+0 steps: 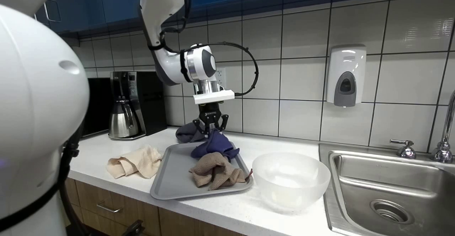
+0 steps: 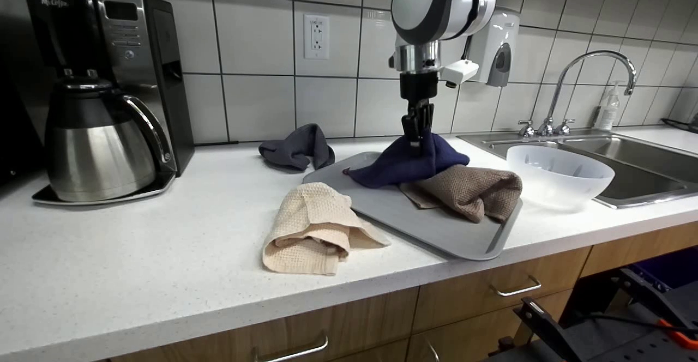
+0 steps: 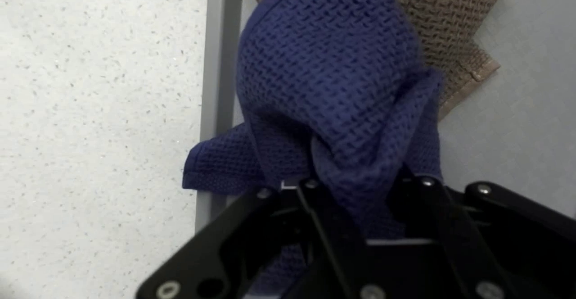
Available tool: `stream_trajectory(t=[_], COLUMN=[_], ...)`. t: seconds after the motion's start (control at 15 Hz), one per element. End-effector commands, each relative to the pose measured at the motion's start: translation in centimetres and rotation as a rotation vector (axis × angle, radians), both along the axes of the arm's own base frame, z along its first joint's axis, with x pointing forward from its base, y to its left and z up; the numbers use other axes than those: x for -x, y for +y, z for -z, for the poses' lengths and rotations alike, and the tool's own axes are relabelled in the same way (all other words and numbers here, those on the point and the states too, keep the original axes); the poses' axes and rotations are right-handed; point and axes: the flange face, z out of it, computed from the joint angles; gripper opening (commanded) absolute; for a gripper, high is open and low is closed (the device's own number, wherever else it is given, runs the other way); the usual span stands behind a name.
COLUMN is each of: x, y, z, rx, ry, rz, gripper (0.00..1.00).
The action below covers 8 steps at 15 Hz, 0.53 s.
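the blue cloth (image 2: 390,163) is found on the tray (image 1: 174,179), toward the wall (image 1: 263,79), with one corner seen across the raised rim (image 3: 220,65). part of the brown cloth (image 2: 482,190) is overlapped by it in the wrist view, and contact between the two is judged likely. the claw (image 1: 213,133) is pointed straight down and set at the top of the blue cloth; the fabric is crumpled into a peak, which is judged to suit handling from above. a fold is seen between the fingers (image 3: 423,204), which are set apart; whether it is pinched or let go cannot be told. both cloths on the tray are bunched rather than spread, and sliding is presumably checked by the rim.

outside the tray, the cream cloth (image 2: 313,215) is rested loosely folded on the counter (image 2: 163,253), just beside it. the grey cloth (image 2: 297,146) is noted behind, near the wall. the bowl (image 1: 291,184) is stood upright between the tray and the sink (image 1: 334,207), presumably steadied by its base. the coffee maker (image 2: 103,138) is placed near the wall, well apart from the claw, perhaps for power from the outlet (image 2: 316,36). the dispenser (image 1: 346,76) is fixed to the wall, probably for use at the sink.
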Motion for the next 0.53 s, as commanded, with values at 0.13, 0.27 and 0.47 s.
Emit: stream_trajectory(t=[0.13, 0.27, 0.47], x=[0.1, 0.1, 0.1], y=[-1.3, -1.4, -1.4], z=[-1.5, -1.7, -2.3], rx=[0.031, 0.028, 0.036], ry=[0.009, 0.008, 0.011], rz=[-0.001, 0.001, 0.018], gripper=[0.84, 0.99, 1.0])
